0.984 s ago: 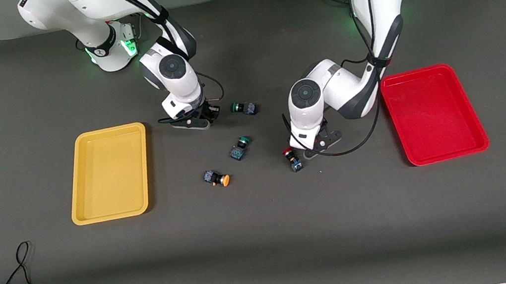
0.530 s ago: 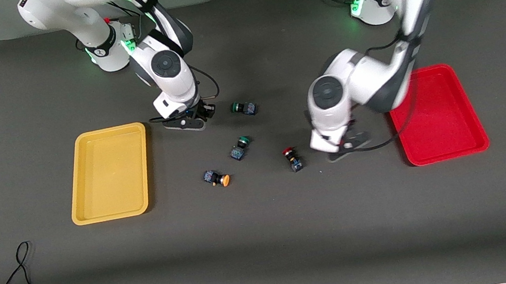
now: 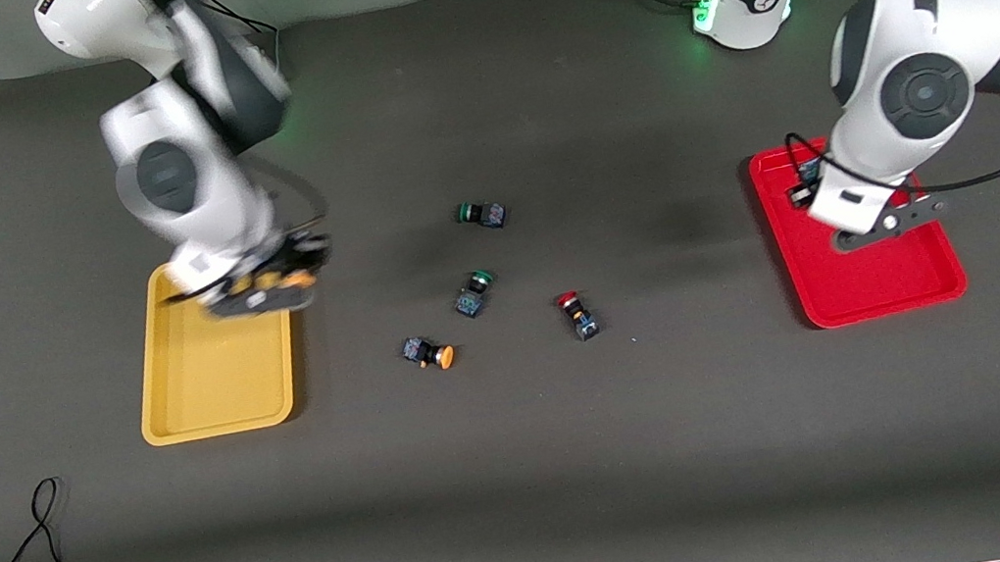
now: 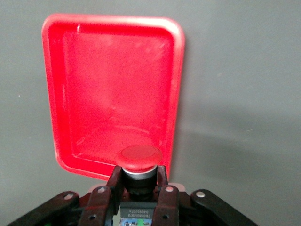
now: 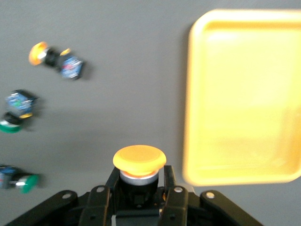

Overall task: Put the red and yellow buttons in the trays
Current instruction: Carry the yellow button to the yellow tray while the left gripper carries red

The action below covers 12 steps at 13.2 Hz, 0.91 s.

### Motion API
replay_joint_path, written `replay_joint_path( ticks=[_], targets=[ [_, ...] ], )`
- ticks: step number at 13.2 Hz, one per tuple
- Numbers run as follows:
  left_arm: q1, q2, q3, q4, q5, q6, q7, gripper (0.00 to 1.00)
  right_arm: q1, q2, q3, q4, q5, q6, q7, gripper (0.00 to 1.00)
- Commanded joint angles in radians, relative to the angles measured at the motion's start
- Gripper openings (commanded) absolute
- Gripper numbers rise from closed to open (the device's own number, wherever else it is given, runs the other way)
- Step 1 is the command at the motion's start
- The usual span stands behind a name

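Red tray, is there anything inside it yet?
The red tray looks bare inside. The left gripper holds a red button over its rim. In the front view, the arm covers part of its floor.

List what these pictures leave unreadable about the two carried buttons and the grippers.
- Front view: the right gripper over the yellow tray is motion-blurred; its yellow-capped button is a smear.
- Front view: the left gripper over the red tray; the wrist hides its red-capped button.
- Left wrist view: the body label is too small.

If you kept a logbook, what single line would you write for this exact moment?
left gripper: holds red button over red tray | right gripper: holds yellow button at yellow tray edge | trays: no buttons inside
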Motion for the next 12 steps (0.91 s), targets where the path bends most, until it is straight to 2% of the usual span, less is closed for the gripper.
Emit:
replay_joint_path(
  ticks=[1,3,4,6,7,10,11,12],
  targets=[
    [0.041,-0.050,-0.007,-0.197,-0.015,0.162,0.025,0.00,0.013,-0.020,-0.209,-0.004,-0.006,-0.002,-0.327,0.08],
    [0.045,-0.043,-0.006,-0.289,-0.015,0.294,0.025,0.00,0.009,0.009,-0.344,-0.027,-0.006,0.062,-0.519,0.08],
    [0.047,-0.037,-0.004,-0.319,-0.015,0.337,0.026,0.00,0.000,0.045,-0.397,-0.066,-0.001,0.141,-0.599,0.08],
    [0.076,-0.027,-0.003,-0.363,-0.013,0.409,0.032,0.00,-0.060,0.117,-0.409,-0.149,0.035,0.310,-0.665,0.08],
    [0.108,-0.019,-0.004,-0.372,-0.013,0.431,0.078,0.00,-0.068,0.182,-0.408,-0.156,0.101,0.343,-0.706,0.08],
    [0.171,0.006,-0.004,-0.402,-0.013,0.489,0.138,0.00,-0.070,0.373,-0.406,-0.144,0.392,0.387,-0.900,0.08],
    [0.173,0.021,-0.004,-0.415,-0.013,0.524,0.137,0.10,-0.066,0.416,-0.405,-0.140,0.455,0.398,-0.943,0.08],
    [0.177,0.044,-0.004,-0.419,-0.015,0.543,0.135,0.71,-0.060,0.437,-0.403,-0.139,0.501,0.398,-0.972,0.08]
  ],
)
